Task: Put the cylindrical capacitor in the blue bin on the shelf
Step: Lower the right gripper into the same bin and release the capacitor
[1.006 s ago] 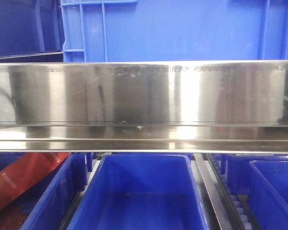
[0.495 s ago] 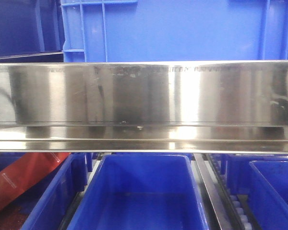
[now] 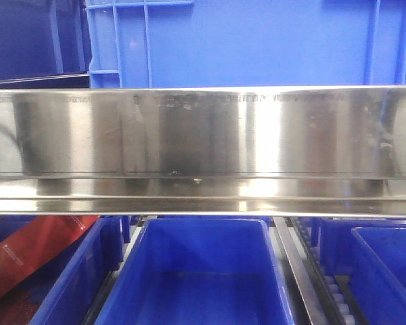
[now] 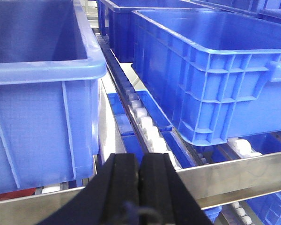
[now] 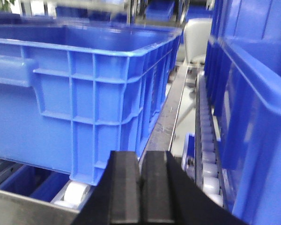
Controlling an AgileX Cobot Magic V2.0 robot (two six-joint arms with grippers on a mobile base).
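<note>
Facing: we look straight at the shelf (image 3: 203, 149), its broad steel front rail filling the middle of the front view, with a large blue crate (image 3: 243, 40) on the tier above and an open blue bin (image 3: 203, 271) on the tier below.
Left jaws: the left gripper (image 4: 139, 187) has its black pads pressed flat together – clenched, and nothing shows between them.
Right jaws: the right gripper (image 5: 140, 187) is likewise closed pad to pad, holding nothing that we can see.
Capacitor: we find no cylindrical capacitor in any view – neither in the jaws nor in the bins we can see into, so we cannot tell where it is.
Stage, as we judge it: both arms sit at the upper tier among the crates, with no part in hand; either the pick is yet to come or the part is out of sight.
Risk: the lanes between crates are narrow, and a wrist swung sideways could strike a crate wall or the rail.
Risk, second: several blue containers look alike, so a drop could land in the wrong one.
Surface: roller tracks (image 4: 145, 122) of white wheels run between the crates, on which a nudged crate may roll.
Room: only racking and blue plastic show; a red packet (image 3: 34, 250) lies in the lower left bin.
</note>
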